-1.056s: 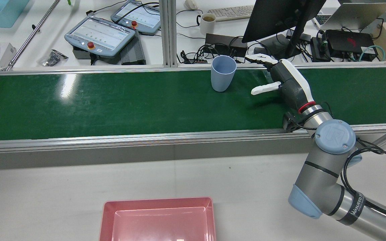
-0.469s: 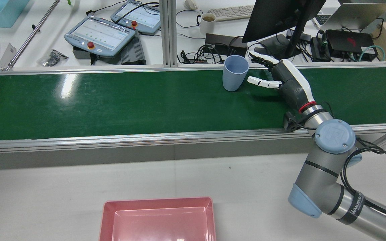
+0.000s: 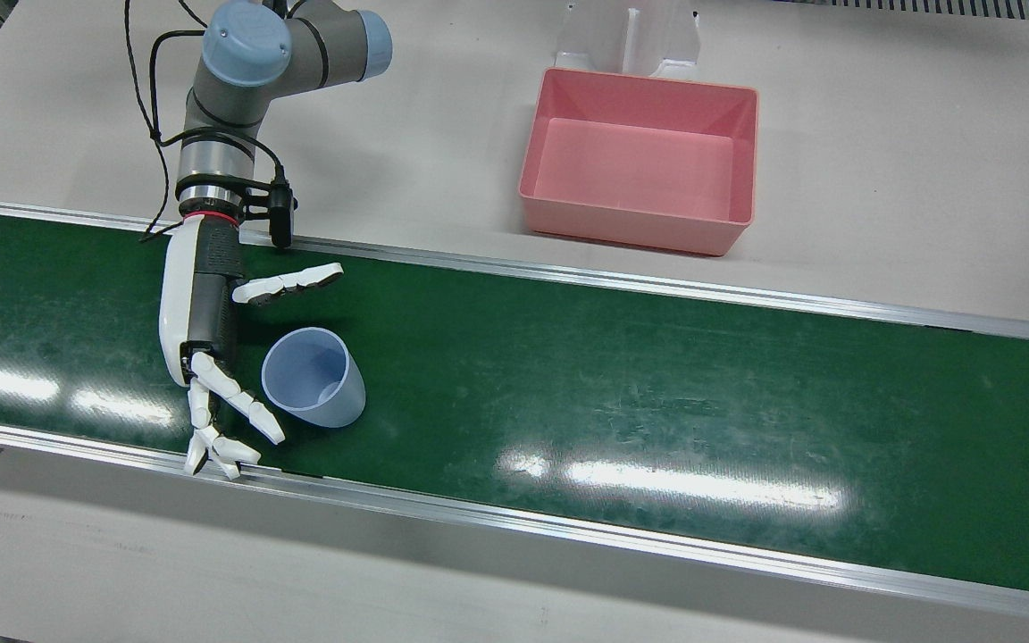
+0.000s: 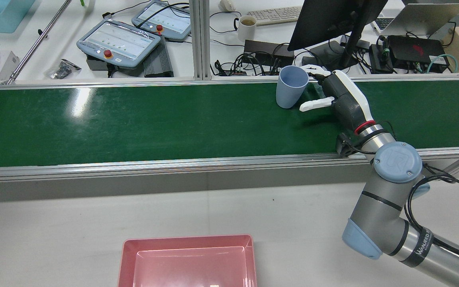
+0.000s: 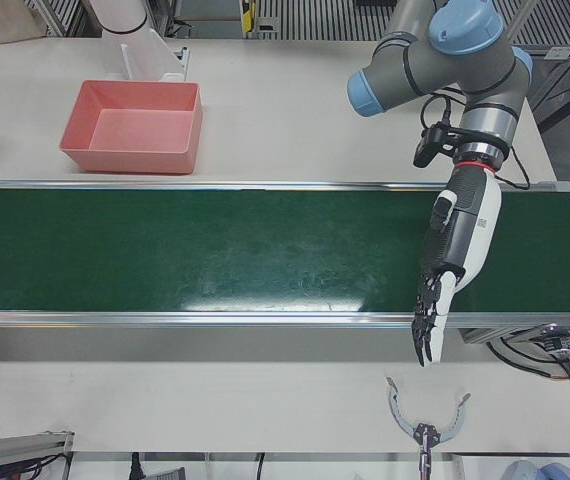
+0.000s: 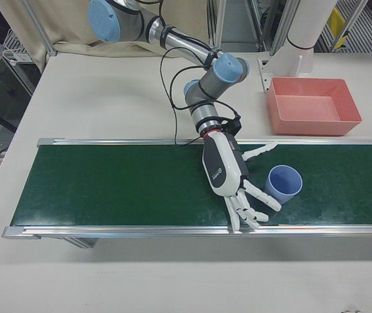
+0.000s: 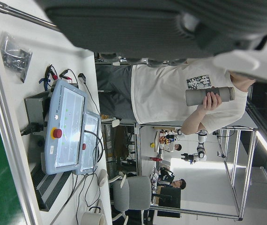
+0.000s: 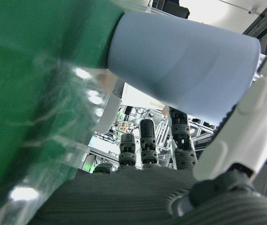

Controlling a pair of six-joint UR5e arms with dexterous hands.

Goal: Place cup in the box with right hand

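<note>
A pale blue cup (image 3: 313, 377) stands upright on the green belt (image 3: 657, 375), mouth up. My right hand (image 3: 211, 321) lies low over the belt beside it, open, with the thumb (image 3: 291, 281) on one side of the cup and the fingers (image 3: 224, 420) on the other. The cup sits close to the palm; I cannot tell if they touch. It also shows in the rear view (image 4: 291, 91) and fills the right hand view (image 8: 185, 65). The pink box (image 3: 631, 223) stands empty on the table beyond the belt. My left hand (image 5: 460, 235) hangs open and empty over the belt's far end.
Aluminium rails (image 4: 173, 163) edge the belt on both sides. Behind the belt in the rear view are teach pendants (image 4: 118, 42), cables, a monitor stand (image 4: 349, 44) and a mug (image 4: 247, 26). A white stand (image 3: 631, 36) is behind the box.
The cup has travelled along the belt toward my right hand and now sits between its thumb and fingers. The thumb has shifted a little; the arm has stayed about in place.
</note>
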